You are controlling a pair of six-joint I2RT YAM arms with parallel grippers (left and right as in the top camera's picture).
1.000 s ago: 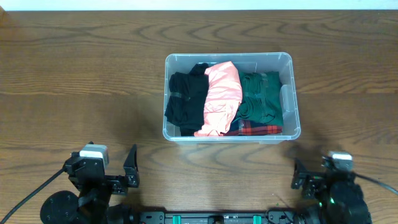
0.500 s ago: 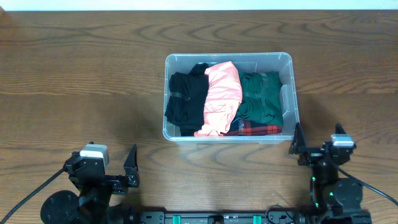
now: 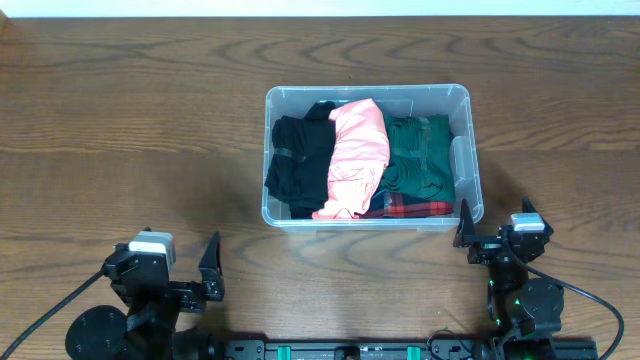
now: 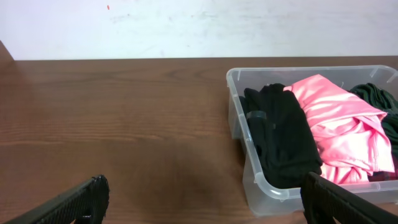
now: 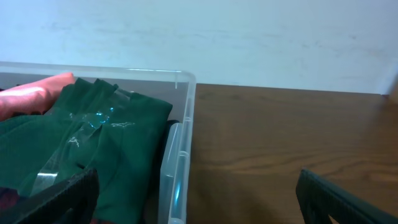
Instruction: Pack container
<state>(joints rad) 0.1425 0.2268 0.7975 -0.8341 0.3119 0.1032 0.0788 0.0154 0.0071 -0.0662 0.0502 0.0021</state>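
The clear container [image 3: 367, 89] stands mid-table. It holds a black garment [image 3: 298, 165], a pink one [image 3: 355, 155], a green one [image 3: 420, 160] and a strip of red plaid [image 3: 415, 208]. My left gripper [image 3: 178, 268] is open and empty near the table's front edge, left of the container [image 4: 233, 81]; in its wrist view the jaws [image 4: 205, 205] frame bare table. My right gripper [image 3: 495, 230] is open and empty just off the container's near right corner. In its wrist view [image 5: 196, 202] the container's right wall [image 5: 186, 78] and the green garment [image 5: 93, 137] show between the fingers.
Bare wooden table [image 3: 120, 120] lies left, right and behind the container. A white wall [image 4: 186, 25] runs along the table's far edge. Both arm bases sit at the front edge.
My right gripper has moved away from the front edge and leftward, toward the container's near right corner. The left arm and the container's contents have not moved.
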